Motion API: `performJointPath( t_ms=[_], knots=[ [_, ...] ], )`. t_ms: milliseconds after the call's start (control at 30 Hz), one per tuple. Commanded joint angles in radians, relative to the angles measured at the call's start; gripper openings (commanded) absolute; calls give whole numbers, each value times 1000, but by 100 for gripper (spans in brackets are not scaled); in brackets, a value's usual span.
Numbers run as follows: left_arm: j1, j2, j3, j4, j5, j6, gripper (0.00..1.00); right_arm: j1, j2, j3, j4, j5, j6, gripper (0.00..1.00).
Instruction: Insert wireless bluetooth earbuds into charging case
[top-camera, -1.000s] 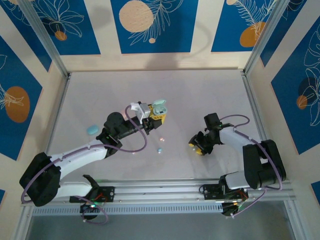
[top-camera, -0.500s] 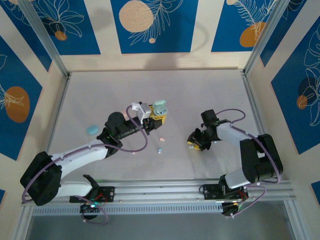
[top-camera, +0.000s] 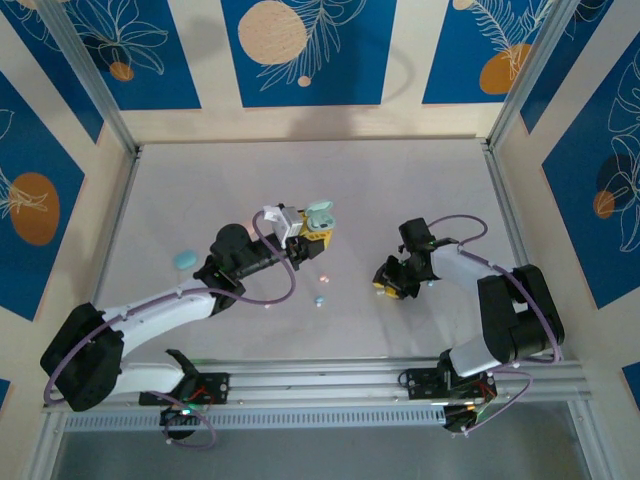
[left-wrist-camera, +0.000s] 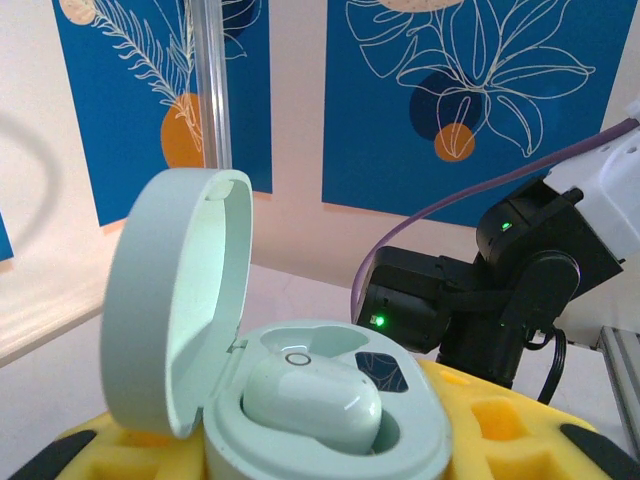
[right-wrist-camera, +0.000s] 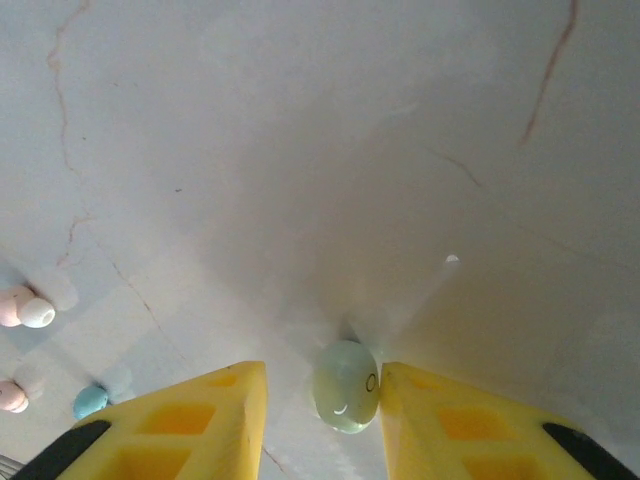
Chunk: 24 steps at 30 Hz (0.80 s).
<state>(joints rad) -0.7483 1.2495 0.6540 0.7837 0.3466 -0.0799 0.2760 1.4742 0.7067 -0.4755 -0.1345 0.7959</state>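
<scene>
Pale grey tabletop (top-camera: 400, 180) with hairline cracks; cream walls with blue leaf-print panels (top-camera: 300, 55). Left hand (top-camera: 316, 234) is clamped on the mint charging case (left-wrist-camera: 230, 445), lid up, with the seated mint earbud (left-wrist-camera: 312, 402) in its well. Right hand (right-wrist-camera: 322, 372) is partly open astride the loose mint earbud (right-wrist-camera: 346, 387) on the tabletop, one pad touching it. Pink earbud (right-wrist-camera: 25, 308) and blue earbud (right-wrist-camera: 90, 402) lie apart to one side.
</scene>
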Motion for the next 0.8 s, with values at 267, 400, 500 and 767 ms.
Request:
performJointPath(
  t_ms=[267, 400, 500, 767],
  knots=[
    [-7, -8, 6, 19, 9, -11, 29, 6, 19, -20, 67, -43, -26, 29],
    [-7, -8, 6, 19, 9, -11, 29, 7, 30, -20, 78, -61, -33, 29],
    [-7, -7, 6, 19, 8, -12, 29, 6, 39, -14, 75, -62, -43, 30],
    [-7, -6, 3, 22, 7, -12, 29, 9, 38, 12, 48, -35, -86, 35]
  ],
)
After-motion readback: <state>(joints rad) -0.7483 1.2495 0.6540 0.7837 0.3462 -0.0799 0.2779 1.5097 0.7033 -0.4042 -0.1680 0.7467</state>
